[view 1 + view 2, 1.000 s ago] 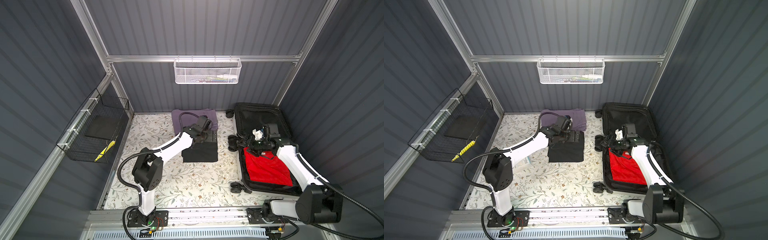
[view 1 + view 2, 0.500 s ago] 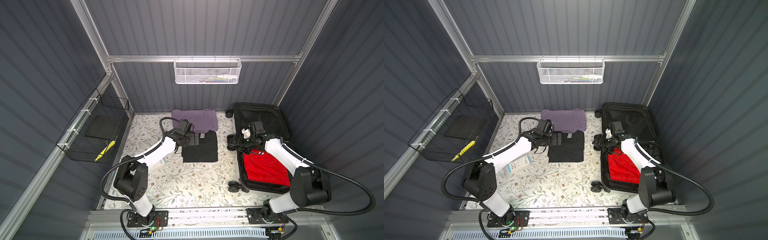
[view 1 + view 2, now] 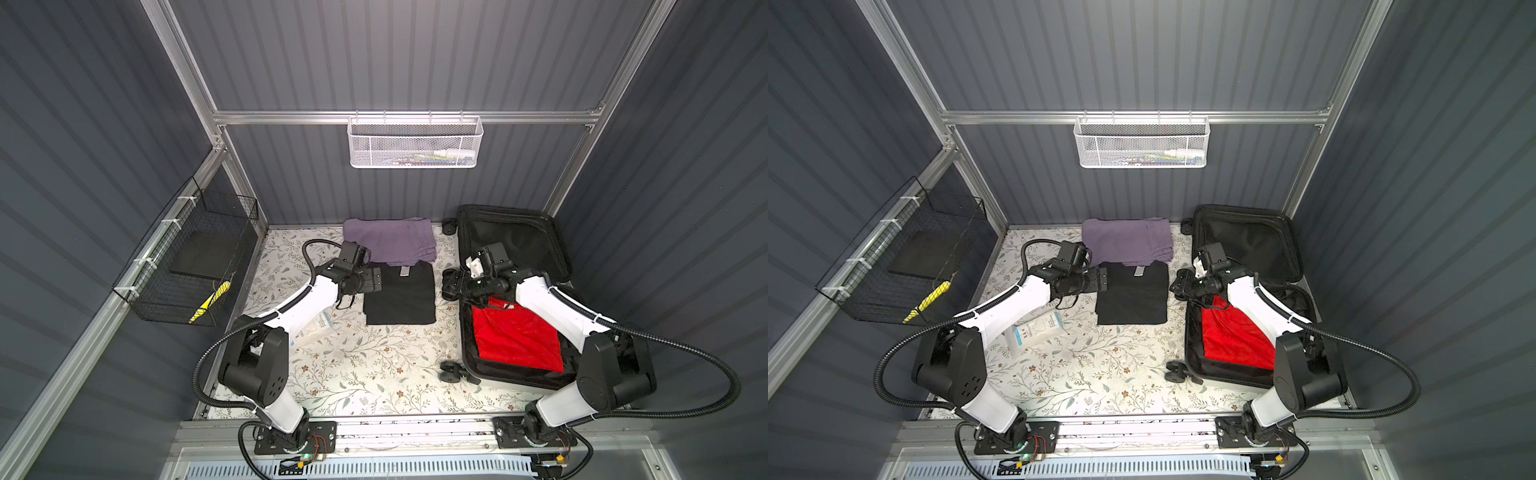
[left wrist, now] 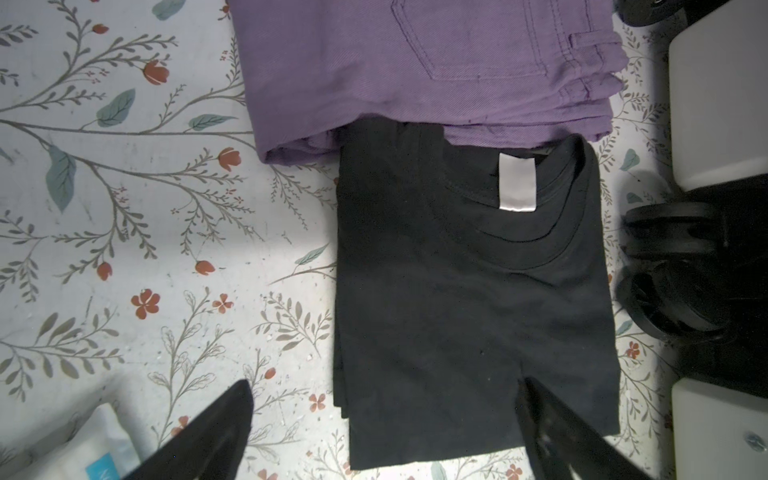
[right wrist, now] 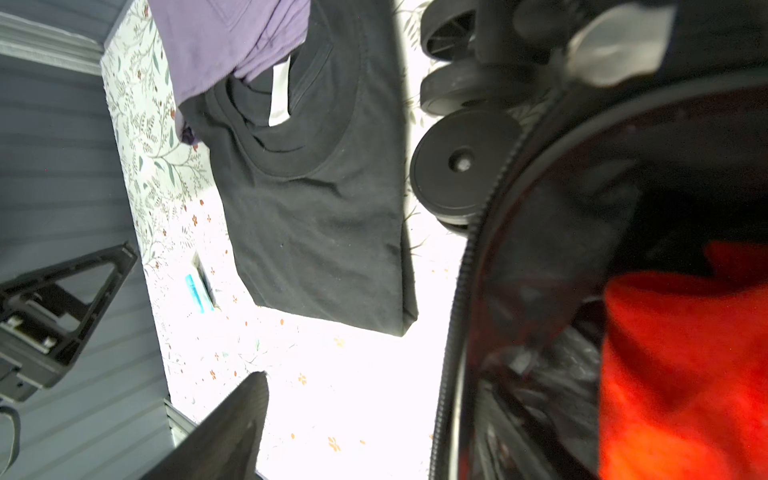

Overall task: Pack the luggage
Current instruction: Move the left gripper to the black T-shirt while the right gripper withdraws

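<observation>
The luggage (image 3: pixel 464 332) (image 3: pixel 1188 332) lies open on the right in both top views, black-lined, with a red garment (image 3: pixel 519 336) (image 3: pixel 1237 336) (image 5: pixel 685 353) in its near half. A folded black T-shirt (image 3: pixel 401 297) (image 3: pixel 1131 295) (image 4: pixel 457 311) (image 5: pixel 324 232) lies mid-floor, its collar against folded purple trousers (image 3: pixel 390 241) (image 3: pixel 1127 241) (image 4: pixel 415 62). My left gripper (image 3: pixel 374 279) (image 3: pixel 1102 279) (image 4: pixel 384 384) is open and empty at the shirt's left edge. My right gripper (image 3: pixel 451 286) (image 3: pixel 1177 284) (image 5: pixel 380 386) is open and empty at the luggage's left rim by a wheel; only one of its fingers (image 5: pixel 249 399) shows clearly.
A white mesh basket (image 3: pixel 413 143) hangs on the back wall. On the left wall hangs a black wire basket (image 3: pixel 191 266) holding a yellow item (image 3: pixel 208 301). A white packet (image 3: pixel 1036 328) lies under my left arm. Luggage wheels (image 3: pixel 451 370) stick out toward the floral floor.
My right gripper has moved left, and so has the luggage. My left gripper has drawn back left from the shirt's collar to its edge.
</observation>
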`<act>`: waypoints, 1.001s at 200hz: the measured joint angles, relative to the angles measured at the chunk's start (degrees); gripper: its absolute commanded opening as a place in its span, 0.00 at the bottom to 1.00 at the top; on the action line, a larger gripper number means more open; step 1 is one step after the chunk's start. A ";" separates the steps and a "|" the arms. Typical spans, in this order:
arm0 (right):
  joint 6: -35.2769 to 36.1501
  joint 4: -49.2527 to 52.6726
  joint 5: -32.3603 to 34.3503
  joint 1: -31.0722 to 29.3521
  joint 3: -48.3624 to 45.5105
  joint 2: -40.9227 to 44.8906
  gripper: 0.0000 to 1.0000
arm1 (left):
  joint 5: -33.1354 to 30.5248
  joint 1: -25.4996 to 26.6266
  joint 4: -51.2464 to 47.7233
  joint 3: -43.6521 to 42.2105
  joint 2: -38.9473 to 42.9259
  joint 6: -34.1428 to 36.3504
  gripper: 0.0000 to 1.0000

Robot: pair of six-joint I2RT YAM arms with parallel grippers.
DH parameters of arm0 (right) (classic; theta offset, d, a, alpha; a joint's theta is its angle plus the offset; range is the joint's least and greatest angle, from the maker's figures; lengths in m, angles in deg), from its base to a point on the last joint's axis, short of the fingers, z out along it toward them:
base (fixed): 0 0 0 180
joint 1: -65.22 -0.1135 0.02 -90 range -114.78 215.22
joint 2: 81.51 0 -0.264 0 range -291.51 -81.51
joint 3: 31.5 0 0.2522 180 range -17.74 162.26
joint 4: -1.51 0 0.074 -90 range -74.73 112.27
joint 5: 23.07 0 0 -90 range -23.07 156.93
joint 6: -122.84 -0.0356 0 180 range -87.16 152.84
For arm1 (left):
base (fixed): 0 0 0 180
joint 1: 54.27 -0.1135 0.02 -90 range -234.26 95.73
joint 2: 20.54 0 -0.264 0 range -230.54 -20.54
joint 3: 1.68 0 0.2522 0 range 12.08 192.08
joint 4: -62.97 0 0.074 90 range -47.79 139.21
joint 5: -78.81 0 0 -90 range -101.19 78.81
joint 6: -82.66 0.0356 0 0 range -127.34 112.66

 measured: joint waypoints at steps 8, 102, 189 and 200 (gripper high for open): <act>0.11 0.31 0.28 -0.31 0.00 0.28 0.79 | 0.15 -0.11 -0.02 -0.24 0.00 0.02 1.00; 1.42 6.95 7.19 -5.70 5.42 12.61 0.79 | 1.66 -0.74 0.39 -3.54 -1.01 1.07 1.00; 0.13 7.13 10.80 -17.05 5.90 9.27 0.79 | 4.55 -4.55 5.07 5.14 -16.41 5.01 0.85; 0.09 7.08 10.95 -17.31 5.86 9.27 0.79 | 4.79 -4.72 5.55 6.01 -17.64 5.44 0.84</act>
